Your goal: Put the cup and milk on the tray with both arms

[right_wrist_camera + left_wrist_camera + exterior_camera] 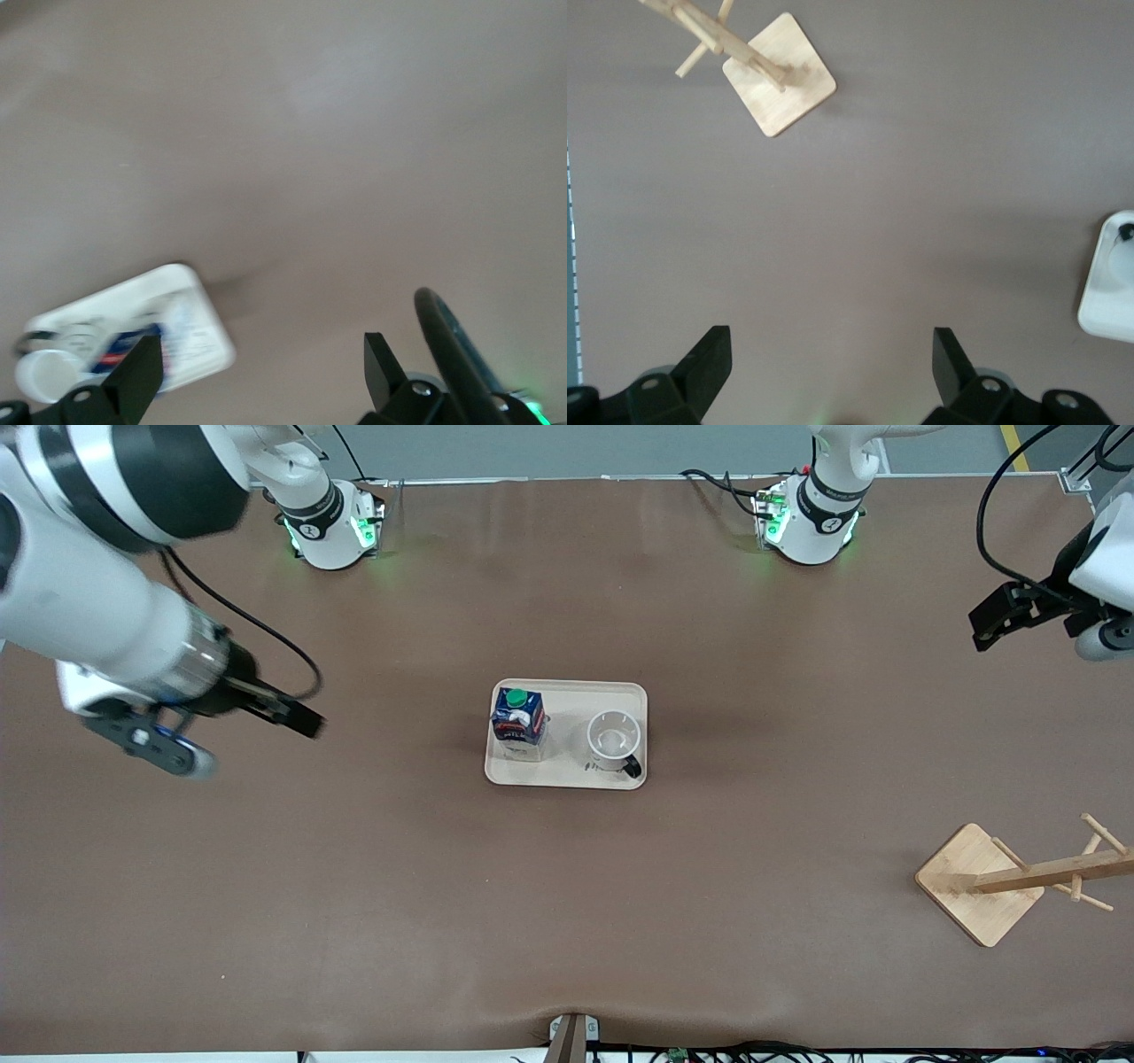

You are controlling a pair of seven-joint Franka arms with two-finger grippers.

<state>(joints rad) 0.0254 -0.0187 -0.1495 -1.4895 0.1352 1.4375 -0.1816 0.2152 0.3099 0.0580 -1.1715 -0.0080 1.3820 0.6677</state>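
Cream tray (567,778) at the middle of the brown table (567,921), bearing both task items. Milk carton (519,722), dark blue with a green cap, stands upright on the tray's end toward the right arm. Cup (614,741), white, stands upright beside it on the end toward the left arm, its black handle turned toward the front camera. Carton and cup are near each other but apart.

Right gripper (297,713) hangs over bare table toward the right arm's end, well apart from the tray; jaws spread wide, holding nothing. Left gripper (997,618) hangs over bare table at the left arm's end; jaws likewise spread and empty, as its wrist view shows (831,363).

Wooden rack (1019,879), on a square base, stands near the left arm's end, nearer the front camera than the tray.
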